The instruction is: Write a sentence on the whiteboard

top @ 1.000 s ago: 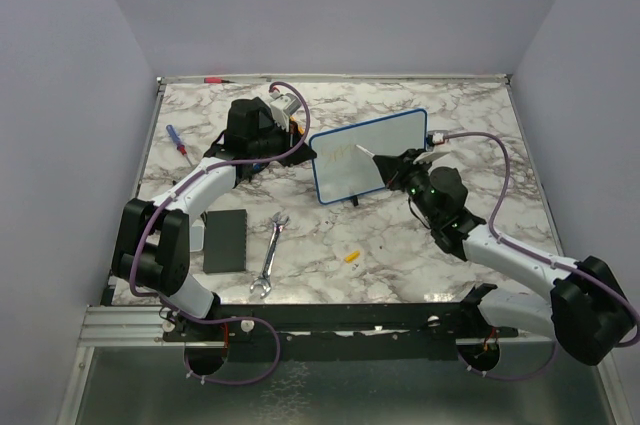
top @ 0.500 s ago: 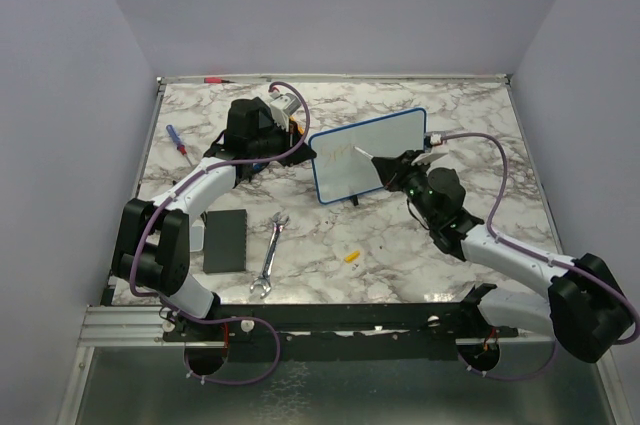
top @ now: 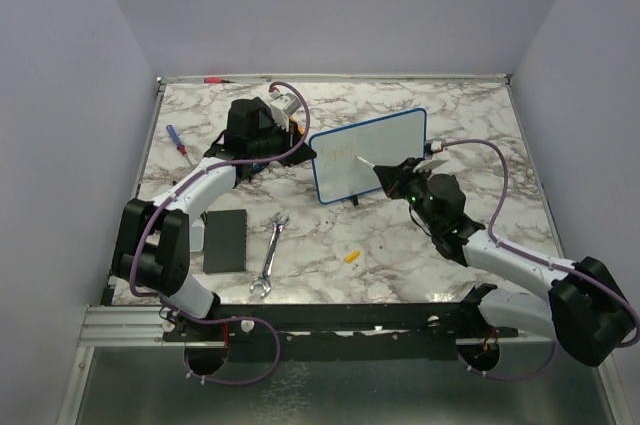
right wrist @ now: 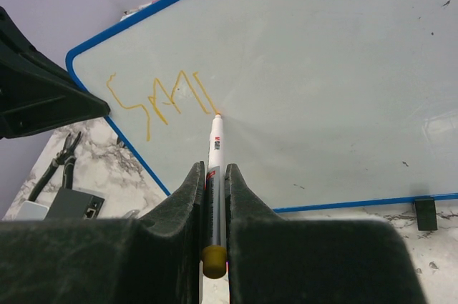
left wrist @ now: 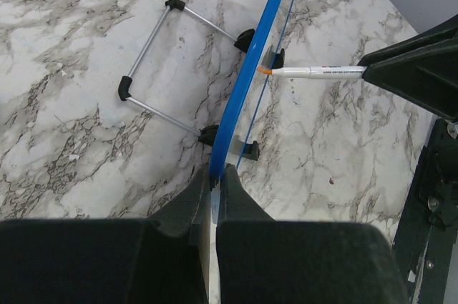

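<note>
The whiteboard (top: 370, 155), white with a thin blue frame, stands tilted near the table's middle. My left gripper (left wrist: 217, 170) is shut on its blue left edge (left wrist: 250, 75). My right gripper (right wrist: 215, 168) is shut on a white marker (right wrist: 216, 148) with a yellow end cap. The marker's orange tip touches the board's face (right wrist: 322, 68) right after a few yellow handwritten strokes (right wrist: 154, 100) of the sentence. From the left wrist view the same marker (left wrist: 315, 71) meets the board side-on. From above, the right gripper (top: 392, 175) sits in front of the board's lower middle.
A wire stand (left wrist: 168, 68) props the board from behind. A wrench (top: 270, 255), a black pad (top: 226, 241), a small yellow cap (top: 351, 255) and a blue-handled screwdriver (top: 176, 139) lie on the marble table (top: 400, 265). Pliers (right wrist: 63, 155) lie left of the board.
The right gripper has moved the marker tip a little way down the board's face. The left arm and the board have stayed put.
</note>
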{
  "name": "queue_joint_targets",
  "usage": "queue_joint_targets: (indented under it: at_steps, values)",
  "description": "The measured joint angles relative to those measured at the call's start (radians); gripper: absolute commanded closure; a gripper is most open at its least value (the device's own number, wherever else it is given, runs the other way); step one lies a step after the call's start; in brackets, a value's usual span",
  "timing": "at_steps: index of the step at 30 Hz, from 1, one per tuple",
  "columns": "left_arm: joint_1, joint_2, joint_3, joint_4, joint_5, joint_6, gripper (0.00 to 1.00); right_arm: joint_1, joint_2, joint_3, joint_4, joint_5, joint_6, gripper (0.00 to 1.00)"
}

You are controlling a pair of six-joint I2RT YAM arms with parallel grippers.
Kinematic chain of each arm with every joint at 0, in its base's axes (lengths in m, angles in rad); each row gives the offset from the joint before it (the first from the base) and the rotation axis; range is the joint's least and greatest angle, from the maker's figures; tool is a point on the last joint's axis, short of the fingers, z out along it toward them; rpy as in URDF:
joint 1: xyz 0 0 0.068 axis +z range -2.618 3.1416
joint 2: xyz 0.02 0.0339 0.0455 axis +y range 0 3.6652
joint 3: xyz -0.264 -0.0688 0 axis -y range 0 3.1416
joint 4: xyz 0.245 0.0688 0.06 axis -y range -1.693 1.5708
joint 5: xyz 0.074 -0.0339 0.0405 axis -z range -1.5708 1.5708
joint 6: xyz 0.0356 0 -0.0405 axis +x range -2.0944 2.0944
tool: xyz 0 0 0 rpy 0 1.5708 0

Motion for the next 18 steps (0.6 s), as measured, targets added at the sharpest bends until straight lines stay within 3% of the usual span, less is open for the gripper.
queue_joint_targets:
  at_steps: [9, 18]
  values:
    - [-0.004, 0.000, 0.000, 0.000, 0.000, 0.000, 1.00, 0.000, -0.108, 0.004, -0.012, -0.001, -0.012, 0.99]
    - [-0.005, 0.000, 0.000, 0.000, 0.000, 0.000, 1.00, 0.000, -0.053, 0.059, -0.003, -0.004, -0.043, 0.99]
